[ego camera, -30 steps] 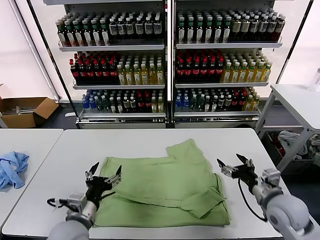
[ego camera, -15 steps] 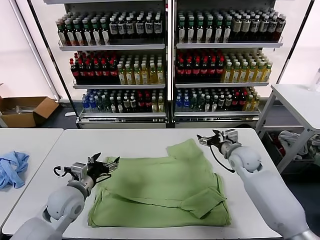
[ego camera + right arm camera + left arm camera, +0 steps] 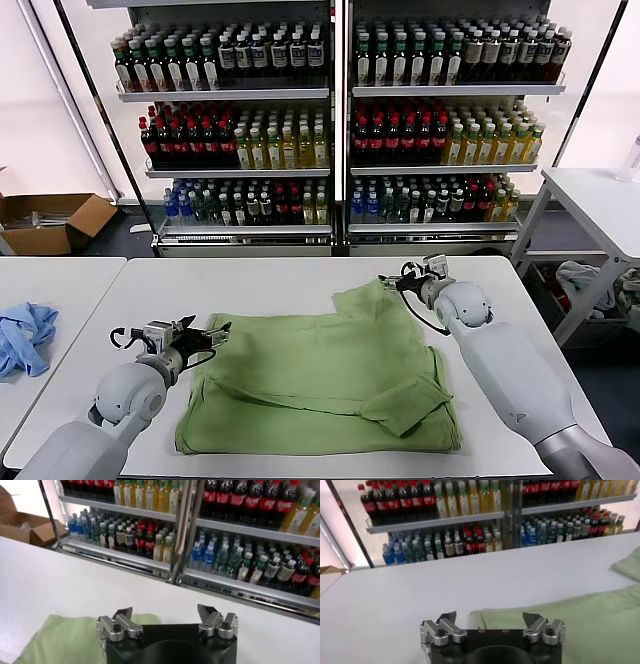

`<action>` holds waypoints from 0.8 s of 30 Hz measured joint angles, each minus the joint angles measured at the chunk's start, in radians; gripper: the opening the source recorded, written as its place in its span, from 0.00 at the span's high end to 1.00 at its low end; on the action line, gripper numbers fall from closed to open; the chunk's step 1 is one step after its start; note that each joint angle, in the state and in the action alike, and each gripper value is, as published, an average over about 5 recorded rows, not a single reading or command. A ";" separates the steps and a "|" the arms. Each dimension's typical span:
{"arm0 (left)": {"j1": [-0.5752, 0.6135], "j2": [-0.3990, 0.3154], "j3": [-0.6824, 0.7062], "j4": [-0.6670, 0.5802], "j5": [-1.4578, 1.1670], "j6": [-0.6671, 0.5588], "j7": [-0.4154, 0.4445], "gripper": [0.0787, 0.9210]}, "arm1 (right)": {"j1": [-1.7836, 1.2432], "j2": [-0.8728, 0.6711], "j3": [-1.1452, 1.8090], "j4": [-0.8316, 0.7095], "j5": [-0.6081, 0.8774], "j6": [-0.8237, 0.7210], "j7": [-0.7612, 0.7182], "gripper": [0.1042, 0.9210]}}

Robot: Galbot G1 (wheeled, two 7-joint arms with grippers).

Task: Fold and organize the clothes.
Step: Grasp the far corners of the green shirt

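Shirt [image 3: 325,375], pale green, lies spread near the middle of the white table [image 3: 260,280], partly folded already: a sleeve is turned in over the body at about 4 o'clock from the shirt's centre, and a flap rises toward 12 o'clock at the far edge. Its long axis runs 9 to 3 across my view. My left gripper [image 3: 205,338] sits at the shirt's 9 o'clock end, just at the far-left corner of the cloth, jaws spread wide and pinching nothing; its wrist view shows the green edge [image 3: 560,615] lying directly ahead of the fingertips [image 3: 449,616], close but I judge not yet touched. My right gripper [image 3: 400,284] is at the raised flap near 1 o'clock from the shirt's centre, jaws likewise spread and empty; in its wrist view the flap's corner [image 3: 65,630] lies beneath the fingertips and off to one side. So each arm has its own corner: left nearer the 9 o'clock edge, right nearer the far flap. I reckon the coming move turns on both sets of jaws dropping onto cloth edges that lie flat against the tabletop. Risk: thin fabric may slip out. A blue garment [image 3: 25,338] lies well apart at 9 o'clock on the neighbouring table; drinks shelves [image 3: 330,120] stand beyond.
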 measured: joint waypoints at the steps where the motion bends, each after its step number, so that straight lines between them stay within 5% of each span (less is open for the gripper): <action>1: -0.003 -0.003 0.001 0.005 -0.001 0.001 0.003 0.12 | 0.001 0.005 0.001 -0.007 -0.001 0.000 -0.004 0.12; 24: -0.085 -0.063 0.017 0.165 -0.006 0.013 0.059 0.13 | 0.002 0.071 0.000 -0.089 -0.039 -0.002 -0.044 0.17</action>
